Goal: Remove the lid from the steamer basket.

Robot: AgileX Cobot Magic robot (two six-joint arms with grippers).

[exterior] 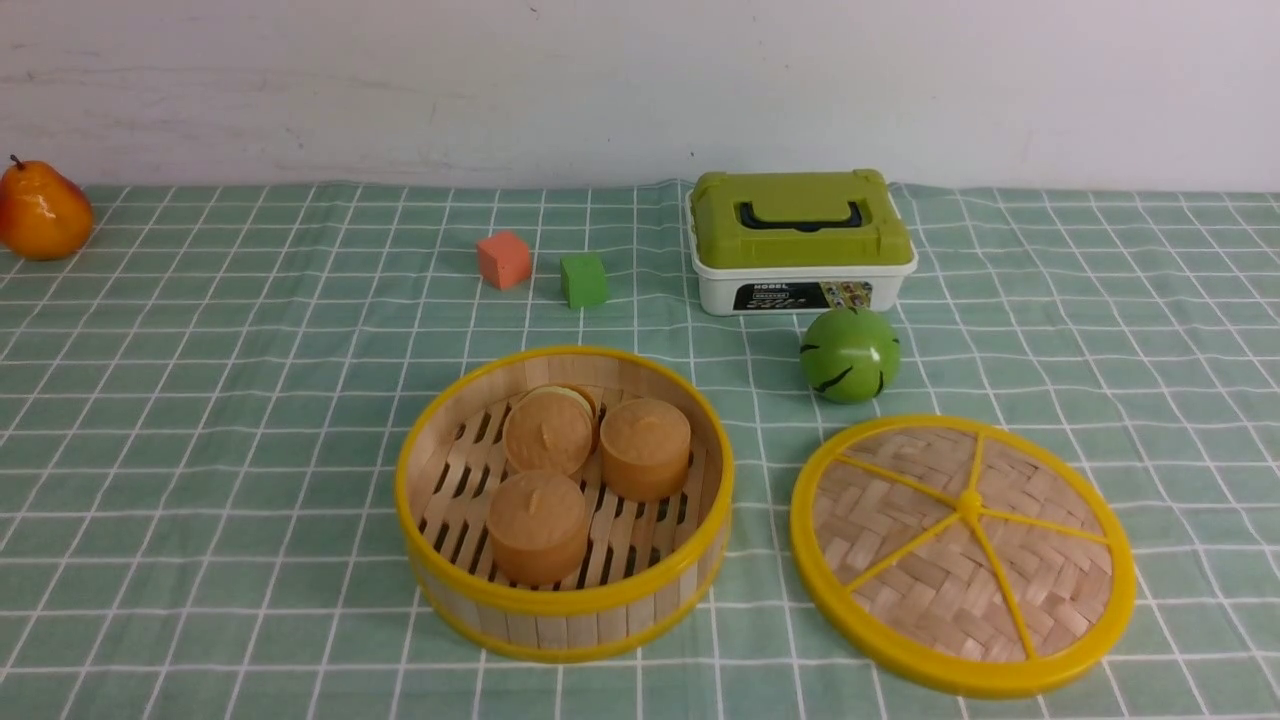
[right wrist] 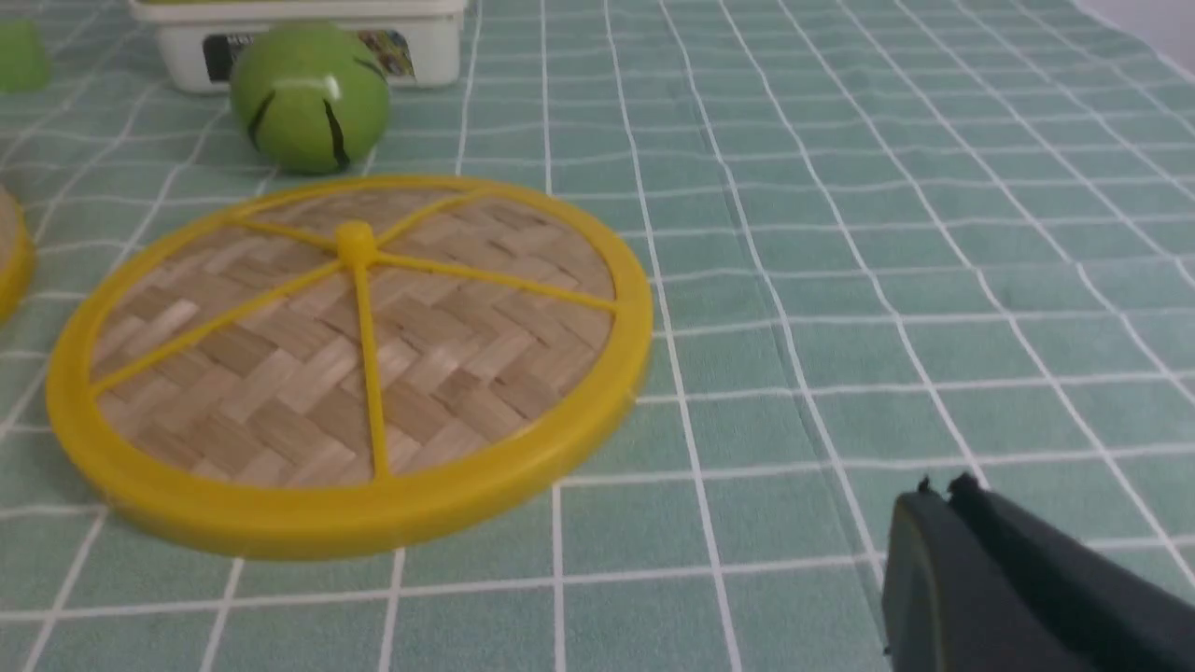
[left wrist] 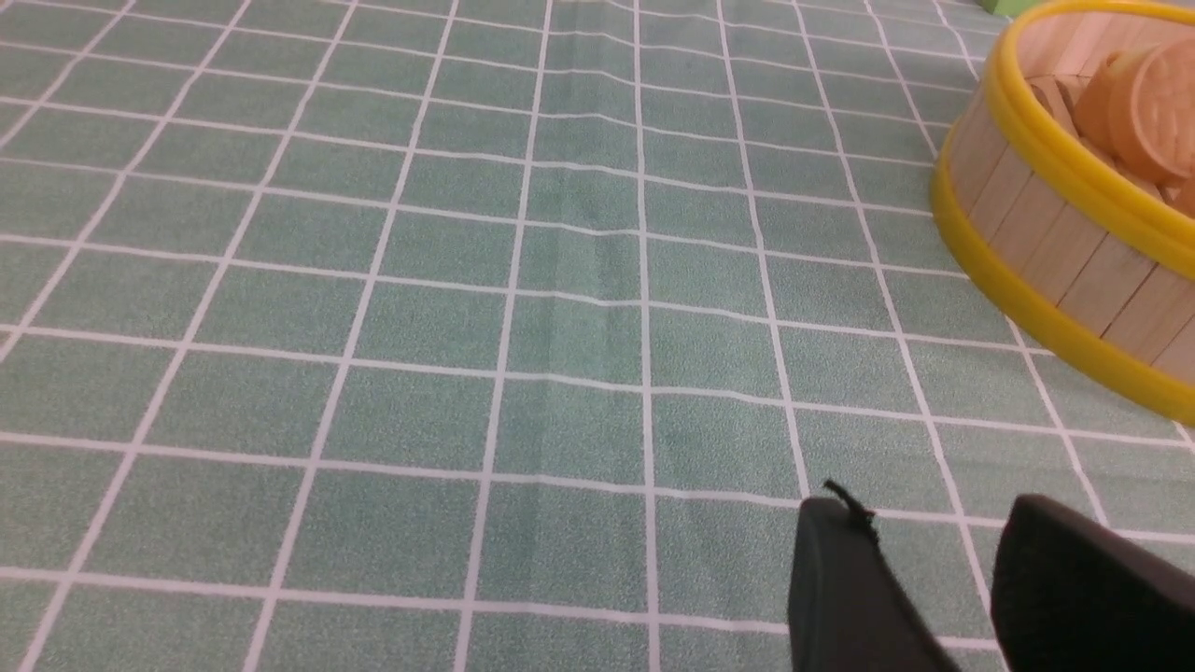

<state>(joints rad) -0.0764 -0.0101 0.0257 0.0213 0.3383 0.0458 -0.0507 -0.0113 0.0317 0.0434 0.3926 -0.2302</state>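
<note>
The lid (exterior: 962, 553) is already off the steamer basket (exterior: 565, 610), so the job looks done. The lid lies flat on the cloth near the front edge of the table, toward the right side, just beside the basket but not touching it. The basket sits near the front edge too, about in the middle, and it is open on top with 3 round tan cakes (exterior: 547, 433) inside. I think nothing more needs lifting; the arms only need to stay away and not bump the lid or the basket. The left gripper (left wrist: 943, 560) hangs over bare cloth near the basket, with its 2 fingers apart and nothing between them. The right gripper (right wrist: 943, 495) is low near the lid, holding nothing, with its 2 fingers pressed close together. The table wears a green cloth (exterior: 200, 420) with white squares. Near the back edge stand a white box with a green lid (exterior: 800, 245), a red block (exterior: 503, 260) and a green block (exterior: 583, 279). A green ball (exterior: 850, 354) sits in front of the box. An orange pear (exterior: 42, 210) rests at the back left corner. A plain white wall (exterior: 640, 80) is behind.
</note>
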